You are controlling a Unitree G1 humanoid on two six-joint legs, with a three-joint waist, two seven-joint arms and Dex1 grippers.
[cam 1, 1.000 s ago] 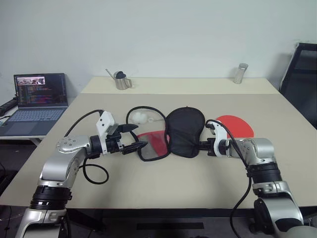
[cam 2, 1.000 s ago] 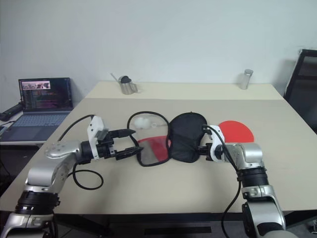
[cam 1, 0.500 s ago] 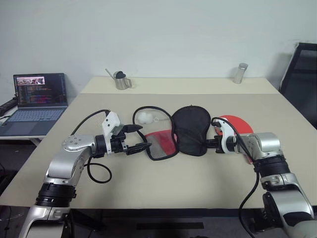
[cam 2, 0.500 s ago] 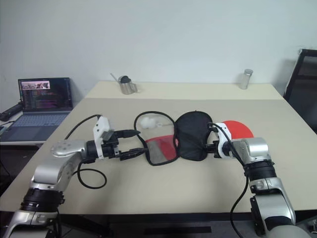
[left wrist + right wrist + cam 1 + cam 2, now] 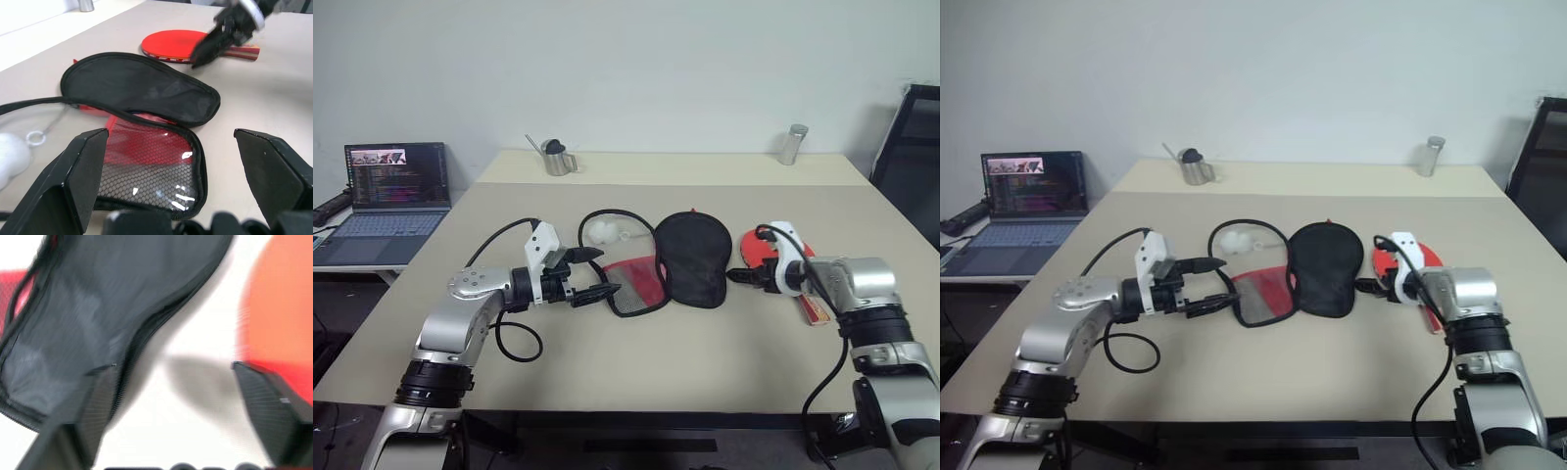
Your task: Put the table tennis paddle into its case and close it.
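nearest you, your left gripper (image 5: pixel 590 281) hangs just off the open case's red mesh half (image 5: pixel 631 284), fingers spread wide and holding nothing; it points across the table toward your right. your right gripper (image 5: pixel 741 274) sits on the other side, its fingers also wide apart and empty, tips aimed leftward at the gap between the case's black flap (image 5: pixel 142 88) and the table tennis paddle (image 5: pixel 178 45).

what your next move turns on: the paddle lies flat on the table partly under your right gripper, with the red face toward the case and the striped handle (image 5: pixel 815 309) trailing out toward the near right. so its long axis runs roughly from the case out toward your right forearm. your right arm is by far the nearer one; the left would have to cross the whole case to reach it.

farther on, the case (image 5: pixel 1320 266) lies opened out, the black flap touching the mesh half along the hinge, and the paddle is beside it, not in it. i'd judge the paddle pick-up is what comes next.
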